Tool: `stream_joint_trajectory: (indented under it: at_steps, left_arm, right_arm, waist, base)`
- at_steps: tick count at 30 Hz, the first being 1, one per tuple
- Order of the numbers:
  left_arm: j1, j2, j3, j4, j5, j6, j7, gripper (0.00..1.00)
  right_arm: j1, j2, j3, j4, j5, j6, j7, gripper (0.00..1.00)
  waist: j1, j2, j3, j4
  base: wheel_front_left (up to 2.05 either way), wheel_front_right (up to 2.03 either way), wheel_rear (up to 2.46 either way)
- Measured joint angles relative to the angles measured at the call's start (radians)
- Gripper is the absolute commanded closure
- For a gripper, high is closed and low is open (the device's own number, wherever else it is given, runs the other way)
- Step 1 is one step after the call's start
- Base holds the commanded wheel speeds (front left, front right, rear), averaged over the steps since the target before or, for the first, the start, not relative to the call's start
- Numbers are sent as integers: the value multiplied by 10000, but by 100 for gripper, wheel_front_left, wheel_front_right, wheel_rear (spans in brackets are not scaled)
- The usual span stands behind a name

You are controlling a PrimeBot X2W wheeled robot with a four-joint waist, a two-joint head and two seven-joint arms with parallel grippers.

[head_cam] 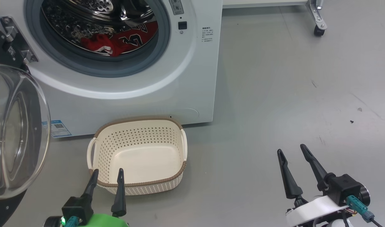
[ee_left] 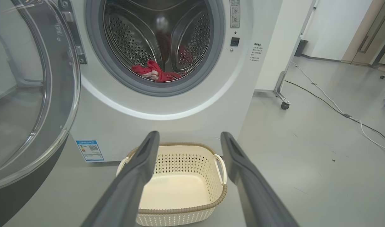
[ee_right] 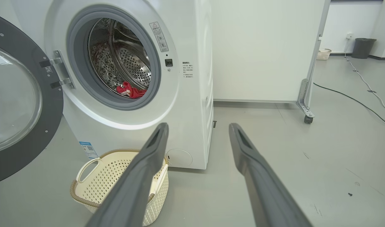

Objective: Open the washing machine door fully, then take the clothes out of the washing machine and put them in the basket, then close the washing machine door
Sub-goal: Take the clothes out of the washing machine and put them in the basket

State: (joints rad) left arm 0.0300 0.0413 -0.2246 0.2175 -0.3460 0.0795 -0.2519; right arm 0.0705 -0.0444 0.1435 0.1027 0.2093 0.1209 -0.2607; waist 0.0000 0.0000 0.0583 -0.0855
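Floor, head view: grey floor (head_cam: 274, 94) carries the washer (head_cam: 192, 78); the basket (head_cam: 139, 138) sits just in front of it with nothing inside.
Door, head view: the door (head_cam: 19, 132) hangs swung out at the left edge, and the washer's mouth is unblocked.
Clothes, head view: the clothes (head_cam: 123, 39) lie bunched low in the drum (head_cam: 66, 28), near its front lip.
Left jaws, head view: apart and holding nothing, tips over the basket's near rim.
Right jaws, head view: apart and holding nothing, over bare floor well to the right of the basket.
Left wrist view: the jaws are spread and frame the basket; the clothes sit at the bottom of the drum beyond, and the door glass stands at the left.
Right wrist view: the jaws are spread and bare. The door stands well off the opening on its hinge (ee_right: 58, 74), the clothes show red in the drum, and the basket is low left.
Done, as judged: opening the door looks finished.
Left to do: lift the clothes out, drop them in the basket and shut the door; none of this has begun.
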Motion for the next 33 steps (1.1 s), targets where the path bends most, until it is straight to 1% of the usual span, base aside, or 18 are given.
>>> stream_joint_trajectory:
  at_steps: [19, 33]
  left_arm:
    - [-3, 8, -25, -92, 0, 81, 0, 0]
    - [-10, 10, -4, -100, 0, 138, 0, 0]
  right_arm:
    - [0, 10, 2, -61, 0, 2, 0, 0]
    - [-3, 17, 0, -59, 0, 6, 0, 0]
  waist:
    - [0, 0, 190, 33]
    - [0, 0, 185, 56]
  base:
    - [100, -102, 3]
    - [52, -52, 0]
